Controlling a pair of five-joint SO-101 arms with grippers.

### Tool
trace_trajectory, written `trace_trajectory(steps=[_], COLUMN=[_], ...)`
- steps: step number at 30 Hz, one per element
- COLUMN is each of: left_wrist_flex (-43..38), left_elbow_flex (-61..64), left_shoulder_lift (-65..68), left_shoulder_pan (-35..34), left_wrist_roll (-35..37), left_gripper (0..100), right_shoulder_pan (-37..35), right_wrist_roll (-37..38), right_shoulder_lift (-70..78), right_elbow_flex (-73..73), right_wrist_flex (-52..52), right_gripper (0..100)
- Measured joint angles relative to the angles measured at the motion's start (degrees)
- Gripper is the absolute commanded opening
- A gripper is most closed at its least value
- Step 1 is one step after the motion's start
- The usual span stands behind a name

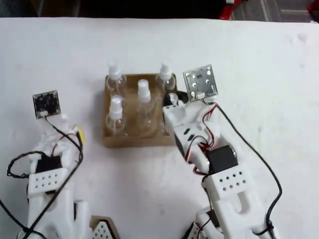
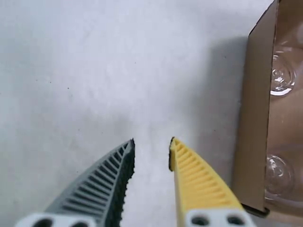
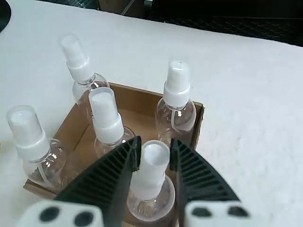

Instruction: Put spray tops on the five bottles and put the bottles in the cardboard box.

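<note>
The right gripper [image 3: 155,152] is clamped on the spray top [image 3: 154,166] of the fifth bottle [image 3: 150,204], which stands in the corner of the cardboard box [image 3: 195,124] nearest that arm, with four other capped bottles [image 3: 176,101] around it. The left gripper [image 2: 151,147] hangs with its jaws apart over the table [image 2: 85,71], just beside the box. The risk is likely in the release: lifting before the jaws part would drag the bottle out or tip it, and opening wide could knock the middle bottle [image 3: 105,118] close by.
</note>
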Motion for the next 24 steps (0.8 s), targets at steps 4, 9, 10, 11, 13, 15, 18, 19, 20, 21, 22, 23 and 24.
trace_trajectory(steps=[4, 9, 10, 11, 13, 15, 18, 19, 20, 21, 22, 23, 24], left_wrist_flex=[0.00, 0.00, 0.00, 0.00, 0.00, 0.00, 0.00, 0.00, 0.00, 0.00, 0.00, 0.00, 0.00], left_elbow_flex=[0.00, 0.00, 0.00, 0.00, 0.00, 0.00, 0.00, 0.00, 0.00, 0.00, 0.00, 0.00, 0.00], left_shoulder_lift=[0.00, 0.00, 0.00, 0.00, 0.00, 0.00, 0.00, 0.00, 0.00, 0.00, 0.00, 0.00, 0.00], left_shoulder_pan=[0.00, 0.00, 0.00, 0.00, 0.00, 0.00, 0.00, 0.00, 0.00, 0.00, 0.00, 0.00, 0.00], left_wrist_roll=[0.00, 0.00, 0.00, 0.00, 0.00, 0.00, 0.00, 0.00, 0.00, 0.00, 0.00, 0.00, 0.00], left_gripper=[12, 12, 12, 12, 12, 12, 12, 12, 12, 12, 12, 12, 12], right_shoulder_pan=[0.00, 0.00, 0.00, 0.00, 0.00, 0.00, 0.00, 0.00, 0.00, 0.00, 0.00, 0.00, 0.00], right_wrist_roll=[0.00, 0.00, 0.00, 0.00, 0.00, 0.00, 0.00, 0.00, 0.00, 0.00, 0.00, 0.00, 0.00], right_shoulder_lift=[0.09, 0.09, 0.09, 0.09, 0.09, 0.09, 0.09, 0.09, 0.09, 0.09, 0.09, 0.09, 0.09], right_elbow_flex=[1.67, 1.76, 1.76, 1.76, 1.76, 1.76, 1.76, 1.76, 1.76, 1.76, 1.76, 1.76, 1.76], right_wrist_flex=[0.00, 0.00, 0.00, 0.00, 0.00, 0.00, 0.00, 0.00, 0.00, 0.00, 0.00, 0.00, 0.00], right_gripper=[15.9, 15.5, 14.3, 12.5, 9.6, 9.4, 11.4, 12.2, 12.9, 13.6, 14.3, 14.9, 15.3])
